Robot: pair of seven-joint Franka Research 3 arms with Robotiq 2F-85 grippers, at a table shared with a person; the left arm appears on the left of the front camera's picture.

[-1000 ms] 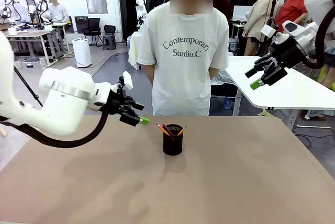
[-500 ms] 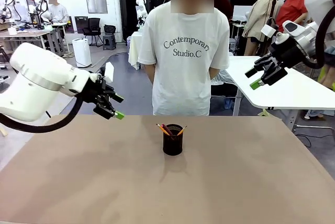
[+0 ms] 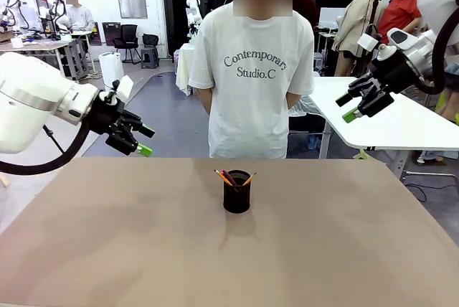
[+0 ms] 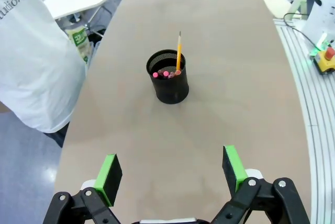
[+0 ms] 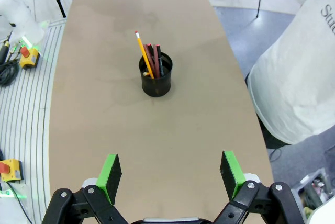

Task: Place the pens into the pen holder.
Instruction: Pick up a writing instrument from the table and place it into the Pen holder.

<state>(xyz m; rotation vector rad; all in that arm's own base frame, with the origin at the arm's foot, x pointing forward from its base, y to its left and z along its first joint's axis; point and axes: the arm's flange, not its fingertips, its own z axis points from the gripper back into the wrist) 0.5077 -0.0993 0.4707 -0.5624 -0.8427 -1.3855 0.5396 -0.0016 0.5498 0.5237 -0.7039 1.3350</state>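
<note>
The black mesh pen holder (image 3: 237, 191) stands upright on the brown table, a little beyond its middle. The pens (image 3: 228, 177) stand inside it: a yellow-orange pencil (image 5: 143, 54), a dark reddish-brown pen (image 5: 151, 58) and a black pen with a red end. The holder (image 4: 168, 76) and the pencil (image 4: 178, 51) also appear in the left wrist view. My left gripper (image 3: 140, 141) hangs open and empty above the table's far left edge, well left of the holder. High at the right, past the table's edge, my right gripper (image 3: 347, 106) is open and empty too.
A person in a white T-shirt (image 3: 252, 77) stands at the far side of the table, hands behind the back. A white table (image 3: 387, 124) stands behind on the right. The brown tabletop (image 3: 301, 249) around the holder is bare.
My left arm has drawn back to the left and upward, away from the holder. The right arm, holder and pens have stayed still.
</note>
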